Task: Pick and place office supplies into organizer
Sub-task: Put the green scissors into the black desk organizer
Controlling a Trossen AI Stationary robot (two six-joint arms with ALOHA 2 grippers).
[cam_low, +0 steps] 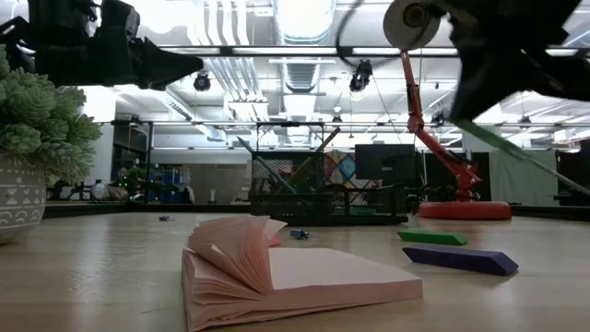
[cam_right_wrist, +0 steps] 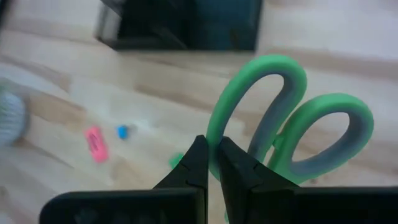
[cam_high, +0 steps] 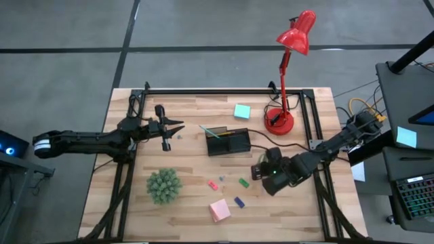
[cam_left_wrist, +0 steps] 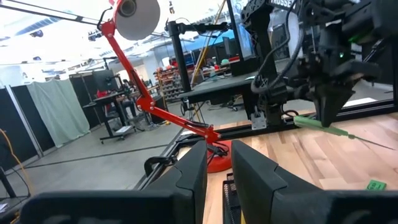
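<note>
Green-handled scissors (cam_right_wrist: 292,130) with grey-lined plastic loops, pinched at one loop by the right gripper (cam_right_wrist: 212,163), fingers closed tight on it, lifted clear of the wooden table (cam_high: 190,210) just in front of the black divided plastic organizer (cam_high: 228,141). Probably light but stiff, blade end hanging free, likely to swing or pivot from a hold so far out; better gripped nearer the pivot. Left gripper (cam_high: 178,127) waiting beside the organizer, fingers slightly apart, holding nothing.
</note>
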